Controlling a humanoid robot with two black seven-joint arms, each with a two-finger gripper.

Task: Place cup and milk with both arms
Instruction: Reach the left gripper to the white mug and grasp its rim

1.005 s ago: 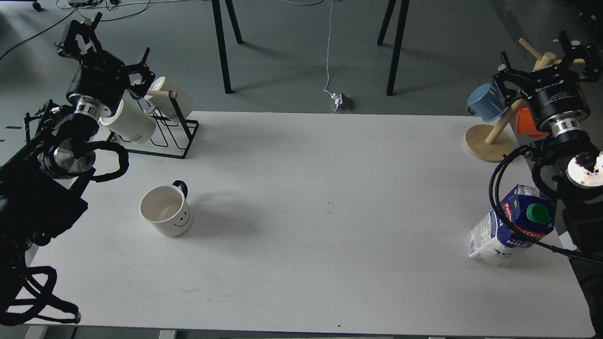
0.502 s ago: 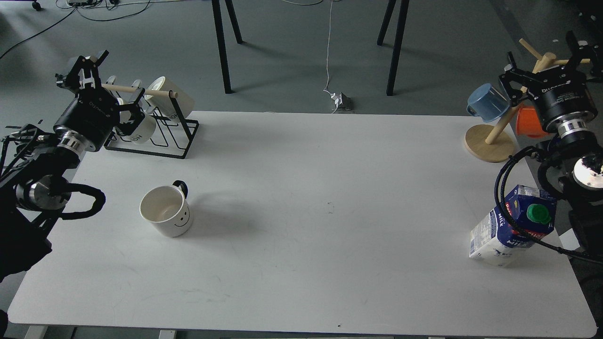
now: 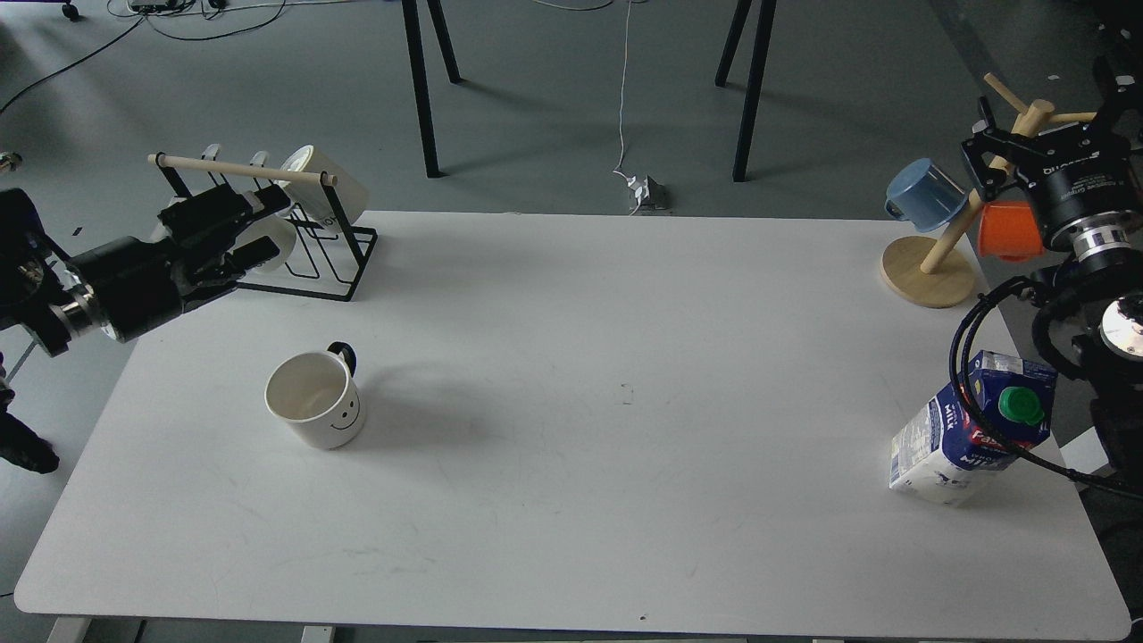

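Mainly the left arm has moved since the earlier frames: the left gripper [image 3: 254, 228] has swung down from above the black wire mug rack [image 3: 308, 254] to lie low and sideways in front of it, and the right gripper [image 3: 1045, 125] has slid only slightly further right, beside the wooden peg mug tree [image 3: 929, 268].

Left fingers look drawn close together, pointing at the rack, though the dark side-on view leaves that uncertain; right fingers look spread, one prong at either side of the body, and hold nothing.

Neither task thing is held. The white ceramic mug with black handle and smiley face [image 3: 314, 399] stands upright on the left part of the white counter [image 3: 571, 500], handle turned away to the rear. The blue and white gable-top milk carton with green cap [image 3: 973, 429] stands near the right edge, a black cable of the right arm crossing its face.

I judge the risks to be these:
- That cable could drag or tip the tall, light carton when the arm moves.
- Glazed ceramic is smooth and round; a pinch on the rim may slip or twist.
- Left fingers sit close to the cream mugs [image 3: 326, 183] on the rack and could knock them.
- Waxed cardboard gives under a hard squeeze.
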